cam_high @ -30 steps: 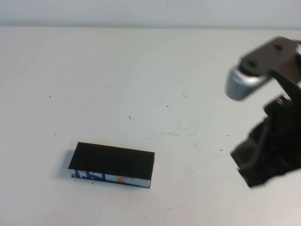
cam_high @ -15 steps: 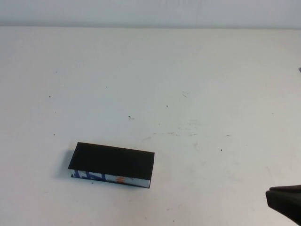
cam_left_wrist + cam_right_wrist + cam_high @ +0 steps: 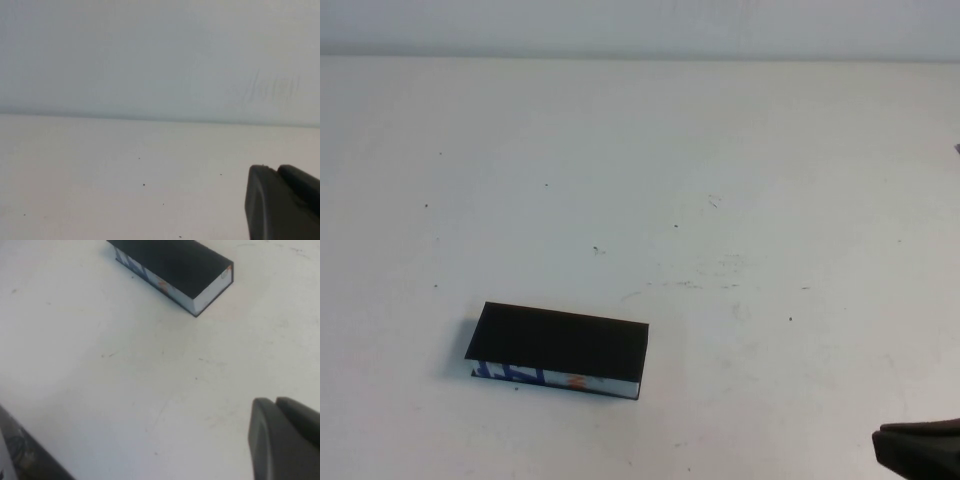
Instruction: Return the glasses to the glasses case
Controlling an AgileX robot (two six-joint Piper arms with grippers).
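The glasses case (image 3: 558, 345) lies with its lid down on the white table, front left of centre, its printed light front edge facing me. It also shows in the right wrist view as the black case (image 3: 175, 267). The glasses are out of view. My right gripper (image 3: 920, 452) sits low at the front right corner, well to the right of the case, shut with nothing in it (image 3: 275, 402). My left gripper (image 3: 274, 169) shows only in its wrist view, fingers pressed together and empty, over bare table facing the back wall.
The white table (image 3: 720, 150) carries only small specks and faint scuffs. A pale wall runs along its far edge. In the right wrist view a dark strip (image 3: 20, 450) marks the table's near edge.
My right arm has pulled back from the right middle of the table down to the front right corner, leaving only its tip in the high view. The case has not moved.
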